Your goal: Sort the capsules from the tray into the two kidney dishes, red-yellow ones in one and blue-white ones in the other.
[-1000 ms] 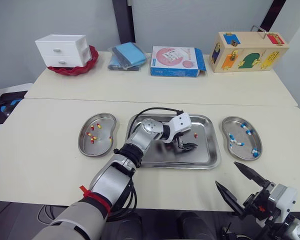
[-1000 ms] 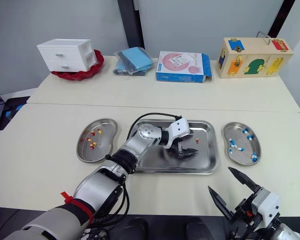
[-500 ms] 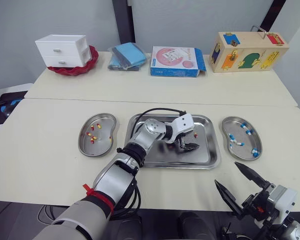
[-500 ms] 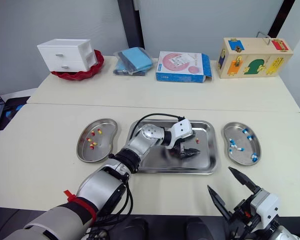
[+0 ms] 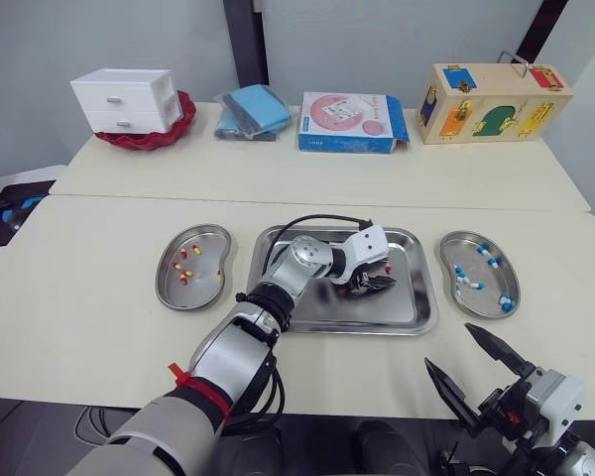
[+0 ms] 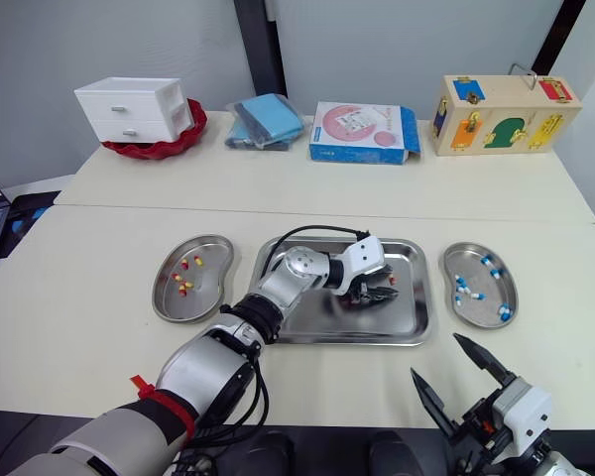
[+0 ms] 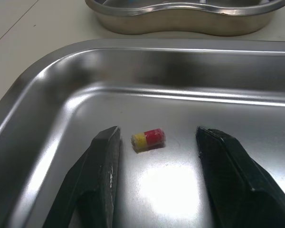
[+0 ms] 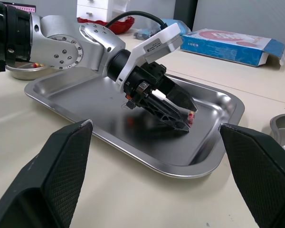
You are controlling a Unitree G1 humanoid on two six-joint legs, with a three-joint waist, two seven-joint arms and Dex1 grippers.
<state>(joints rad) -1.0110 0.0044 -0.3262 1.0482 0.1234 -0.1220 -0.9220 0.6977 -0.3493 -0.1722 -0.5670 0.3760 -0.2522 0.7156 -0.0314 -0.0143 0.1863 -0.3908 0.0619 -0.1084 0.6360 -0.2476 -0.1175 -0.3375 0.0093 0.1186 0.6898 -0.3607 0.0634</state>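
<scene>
A single red-yellow capsule [image 7: 148, 138] lies in the steel tray [image 5: 312, 302], near its far right corner. My left gripper [image 5: 381, 282] is low inside the tray and open, with one black finger [image 7: 102, 161] on each side of the capsule and not touching it. The left kidney dish [image 5: 165, 273] holds several red-yellow capsules [image 5: 183, 273]. Several blue-white capsules [image 5: 466, 282] lie in the right kidney dish [image 5: 443, 263]. My right gripper [image 5: 450, 346] hangs open off the table's near edge, to the right of the tray, and holds nothing.
Along the back table stand a white drawer unit in a red bowl [image 5: 129, 99], folded blue cloth [image 5: 250, 109], a blue-pink box [image 5: 352, 121] and a wooden latch box [image 5: 491, 101]. A black cable [image 5: 312, 220] loops over the tray's far rim.
My left gripper has partly closed and straddles the red-yellow capsule. The right gripper has barely shifted.
</scene>
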